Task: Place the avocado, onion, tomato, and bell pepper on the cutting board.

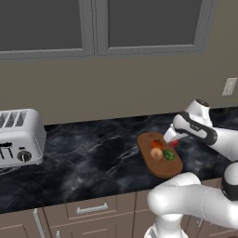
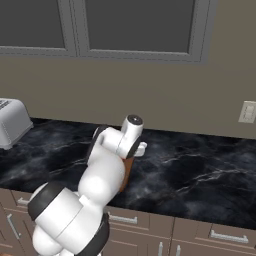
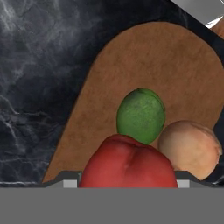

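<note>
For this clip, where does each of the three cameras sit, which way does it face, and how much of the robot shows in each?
Left base view: behind the arm on its left, looking forward and down at the counter, toaster and cutting board; the white arm crosses the lower right.
Right base view: behind on the right, facing the same counter and wall; the arm hides most of the board.
Hand view: on the hand, looking down at the board with the avocado, onion and a red item.
Shared: both base views show the toaster and counter.
</note>
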### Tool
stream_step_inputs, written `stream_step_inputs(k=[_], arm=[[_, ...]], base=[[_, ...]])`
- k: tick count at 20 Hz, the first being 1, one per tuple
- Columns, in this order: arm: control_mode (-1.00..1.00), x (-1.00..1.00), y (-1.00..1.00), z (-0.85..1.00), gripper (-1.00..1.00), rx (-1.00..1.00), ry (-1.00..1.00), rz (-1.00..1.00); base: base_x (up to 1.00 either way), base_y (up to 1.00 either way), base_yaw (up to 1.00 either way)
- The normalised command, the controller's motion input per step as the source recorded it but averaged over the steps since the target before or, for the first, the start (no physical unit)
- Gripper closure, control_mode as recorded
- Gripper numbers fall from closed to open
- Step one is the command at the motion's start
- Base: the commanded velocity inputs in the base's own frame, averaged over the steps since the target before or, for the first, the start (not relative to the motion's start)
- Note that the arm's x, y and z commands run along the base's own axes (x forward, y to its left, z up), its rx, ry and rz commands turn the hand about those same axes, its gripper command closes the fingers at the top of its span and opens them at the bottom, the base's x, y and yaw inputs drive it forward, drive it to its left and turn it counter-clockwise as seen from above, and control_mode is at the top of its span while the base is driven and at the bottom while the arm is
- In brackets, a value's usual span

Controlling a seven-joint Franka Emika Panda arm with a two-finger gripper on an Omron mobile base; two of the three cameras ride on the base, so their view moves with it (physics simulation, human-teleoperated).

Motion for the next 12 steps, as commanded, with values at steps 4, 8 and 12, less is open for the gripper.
stream_step_inputs(k=[4,8,12], arm=[[-1.00,0.00,0.00,-0.11,1.00,0.00,0.00,0.10],[-1.00,0.02,0.00,-0.11,1.00,0.00,0.00,0.10],[-1.00,0.03,0.00,-0.11,1.00,0.00,0.00,0.11]], base=[[0.00,0.00,0.00],[0.00,0.00,0.00],[0.00,0.00,0.00]])
